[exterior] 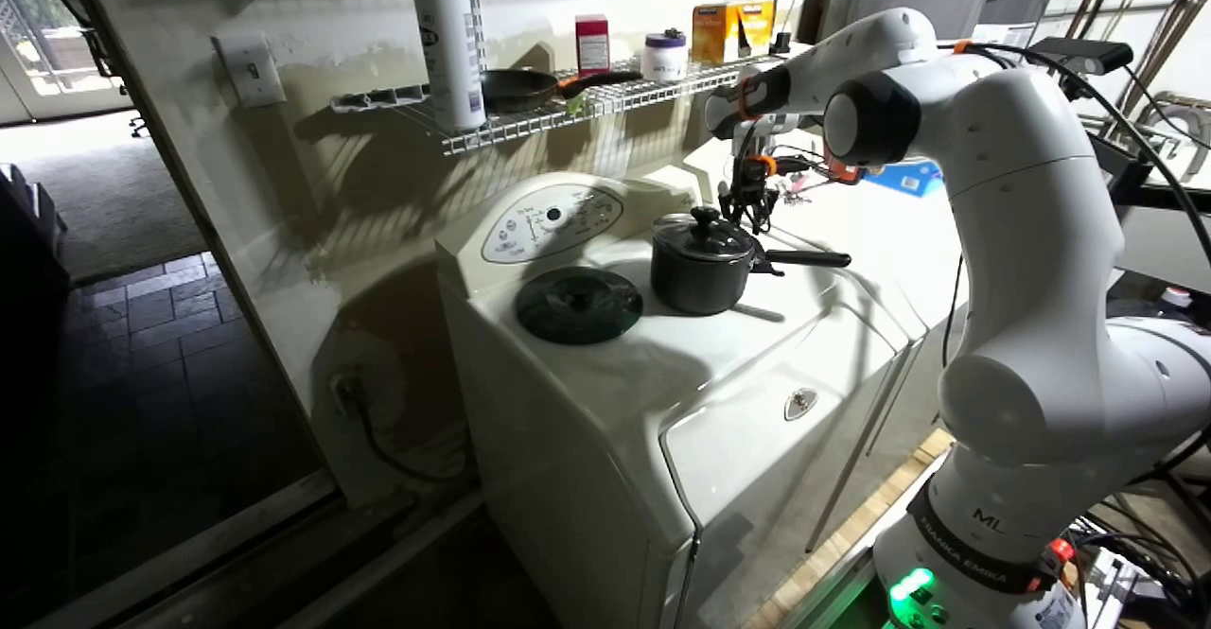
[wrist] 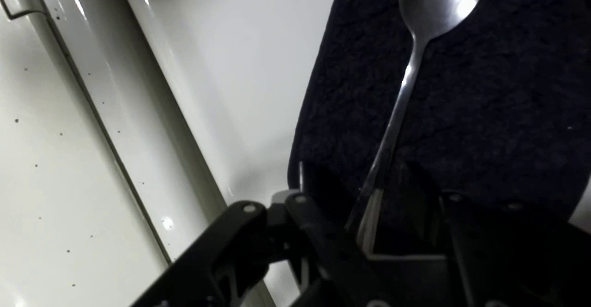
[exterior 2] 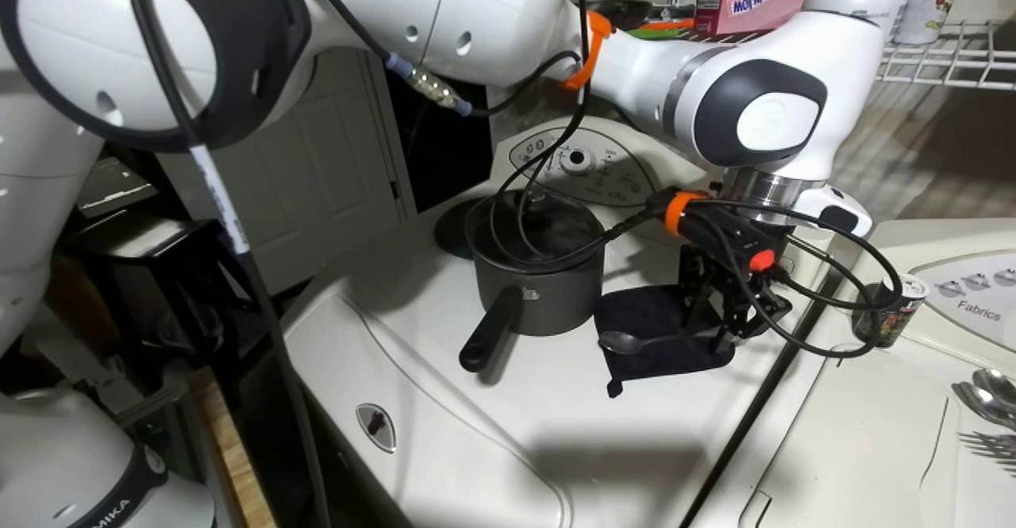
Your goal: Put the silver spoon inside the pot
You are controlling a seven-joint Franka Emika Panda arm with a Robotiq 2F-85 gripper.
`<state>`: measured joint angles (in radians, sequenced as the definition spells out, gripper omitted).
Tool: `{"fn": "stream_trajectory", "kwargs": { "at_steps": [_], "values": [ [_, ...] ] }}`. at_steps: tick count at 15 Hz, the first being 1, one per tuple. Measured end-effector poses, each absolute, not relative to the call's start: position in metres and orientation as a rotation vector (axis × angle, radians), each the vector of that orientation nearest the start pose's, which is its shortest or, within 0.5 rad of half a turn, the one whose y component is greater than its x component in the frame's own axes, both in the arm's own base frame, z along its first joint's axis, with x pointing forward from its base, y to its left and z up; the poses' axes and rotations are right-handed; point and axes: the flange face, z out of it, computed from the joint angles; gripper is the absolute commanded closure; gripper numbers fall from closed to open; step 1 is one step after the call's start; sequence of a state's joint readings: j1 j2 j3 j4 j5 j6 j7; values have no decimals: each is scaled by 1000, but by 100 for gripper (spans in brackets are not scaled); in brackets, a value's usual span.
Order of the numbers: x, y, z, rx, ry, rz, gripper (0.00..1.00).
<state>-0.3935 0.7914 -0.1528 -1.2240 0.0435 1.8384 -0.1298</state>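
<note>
The silver spoon (wrist: 401, 99) lies on a dark cloth pad (wrist: 489, 113). Its bowl points away from my gripper in the wrist view. The spoon (exterior 2: 623, 343) and pad (exterior 2: 635, 314) also show in an exterior view. My gripper (wrist: 358, 175) is open, its fingers apart on either side of the lower handle; the handle's end is partly hidden. The gripper also shows in the exterior views (exterior: 752, 215) (exterior 2: 718, 329). The dark grey pot (exterior: 695, 281) (exterior 2: 540, 298) stands beside the pad with its handle out. A glass lid (exterior: 702, 236) with a black knob sits on the pot.
A flat dark round disc (exterior: 579, 305) lies beside the pot on the white appliance top. A can (exterior 2: 893, 314) and several spoons and forks (exterior 2: 988, 401) are on the neighbouring appliance. A wire shelf (exterior: 568, 104) with bottles and boxes hangs above. Loose cables loop around the wrist.
</note>
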Motion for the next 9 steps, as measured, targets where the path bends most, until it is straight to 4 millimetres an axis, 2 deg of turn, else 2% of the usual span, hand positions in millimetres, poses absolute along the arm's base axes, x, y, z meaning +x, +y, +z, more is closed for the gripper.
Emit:
{"fn": "stream_trajectory", "kwargs": {
  "at_steps": [3, 6, 7, 9],
  "values": [
    [646, -350, 285, -3056, 614, 284, 81],
    [649, -348, 284, -3050, 609, 278, 75],
    [649, -347, 284, -3050, 607, 278, 57],
    [650, -347, 283, -3050, 607, 278, 44]
  ]
}}
